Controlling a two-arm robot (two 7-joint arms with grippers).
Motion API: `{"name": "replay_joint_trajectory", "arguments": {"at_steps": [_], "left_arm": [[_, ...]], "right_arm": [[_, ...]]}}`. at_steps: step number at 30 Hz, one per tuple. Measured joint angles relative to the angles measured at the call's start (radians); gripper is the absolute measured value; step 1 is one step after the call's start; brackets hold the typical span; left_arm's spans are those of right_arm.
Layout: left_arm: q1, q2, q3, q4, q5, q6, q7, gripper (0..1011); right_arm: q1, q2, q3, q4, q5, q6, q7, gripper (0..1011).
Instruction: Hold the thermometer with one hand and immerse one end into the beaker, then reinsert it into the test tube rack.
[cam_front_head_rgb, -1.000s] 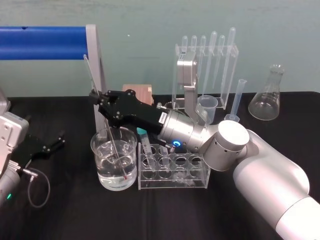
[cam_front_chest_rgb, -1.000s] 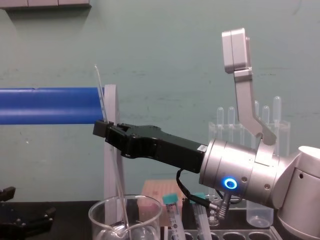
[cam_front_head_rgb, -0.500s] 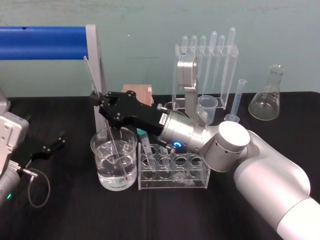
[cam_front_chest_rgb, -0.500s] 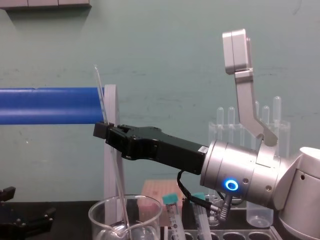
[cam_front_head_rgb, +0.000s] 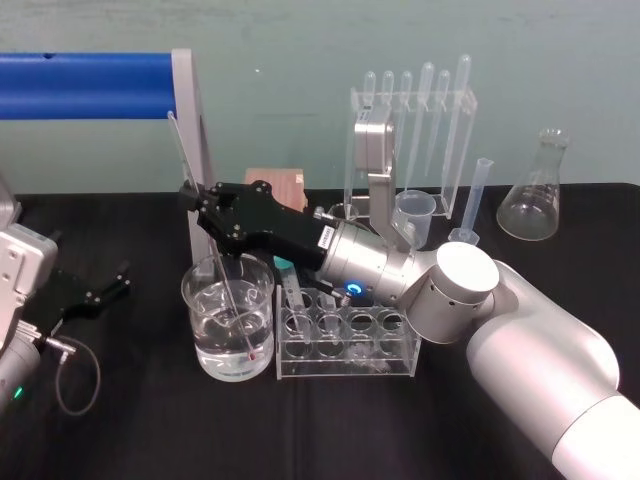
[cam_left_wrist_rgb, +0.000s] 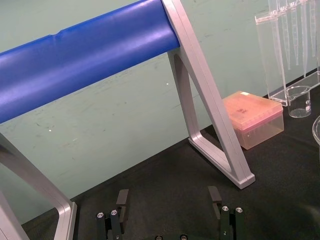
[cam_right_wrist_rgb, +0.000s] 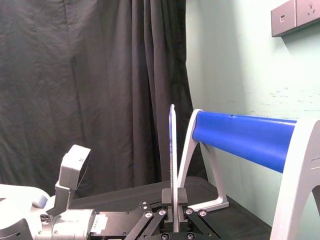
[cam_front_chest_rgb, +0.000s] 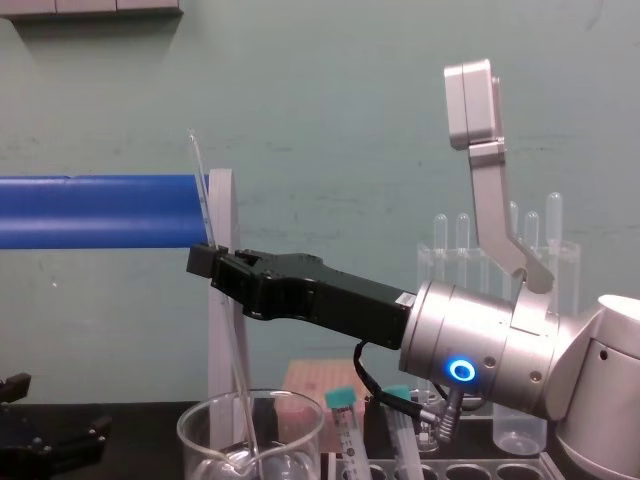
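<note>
- My right tool (cam_front_head_rgb: 189, 196) hangs above the far left side of the beaker (cam_front_head_rgb: 196, 330), its two black fingers clamped on the thermometer (cam_front_head_rgb: 228, 290) partway up the rod.
- The thermometer is tilted, with its top leaning to the left and its upper part rising well above the fingers.
- Its lower end is inside the beaker, under the water (cam_front_head_rgb: 225, 352), and the reddish tip is near the bottom on the side nearest the test tube rack (cam_front_head_rgb: 345, 364).
- The beaker stands on the black bench (cam_front_head_rgb: 150, 420), just beside the left end of the rack.
- My left tool (cam_front_head_rgb: 105, 288) is idle, low over the bench and well to the left of the beaker, with its fingers spread apart and nothing between them.
</note>
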Motion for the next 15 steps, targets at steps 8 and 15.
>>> {"name": "replay_joint_trajectory", "arguments": {"at_steps": [8,15], "left_arm": [[0.000,0.000,0.000,0.000,0.000,0.000,0.000,1008],[0.000,0.000,0.000,0.000,0.000,0.000,0.000,1008]], "right_arm": [[0.001,-0.002,0.000,0.002,0.001,-0.003,0.002,56],[0.000,-0.001,0.001,0.002,0.001,-0.003,0.001,56]]}}
